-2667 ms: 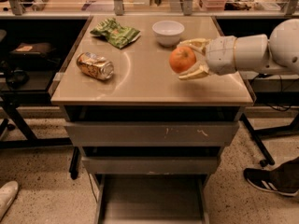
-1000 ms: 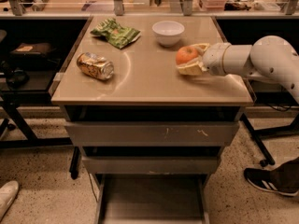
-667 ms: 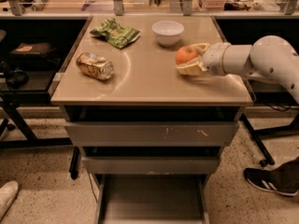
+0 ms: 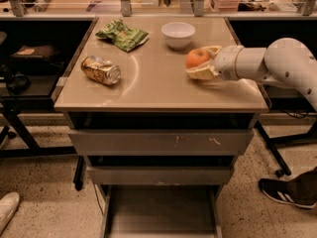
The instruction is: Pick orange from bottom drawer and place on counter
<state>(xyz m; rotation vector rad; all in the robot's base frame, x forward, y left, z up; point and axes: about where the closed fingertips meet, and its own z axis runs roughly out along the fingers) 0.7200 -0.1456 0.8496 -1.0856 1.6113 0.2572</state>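
Gripper (image 4: 202, 62) releases the orange (image 4: 196, 57), just front-right of the white bowl (image 4: 178, 33). Smooth, round, orange-red fruit, smaller than that bowl.

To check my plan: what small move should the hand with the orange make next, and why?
Probably keep opening the hand and release. The orange appears to rest on the counter, right side, near the white bowl, with the fingers opening around it; the bottom drawer stands open.

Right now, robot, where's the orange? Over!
Gripper at right side of counter, opening around orange. Orange down at counter, being released. White bowl just behind; nothing blocking.
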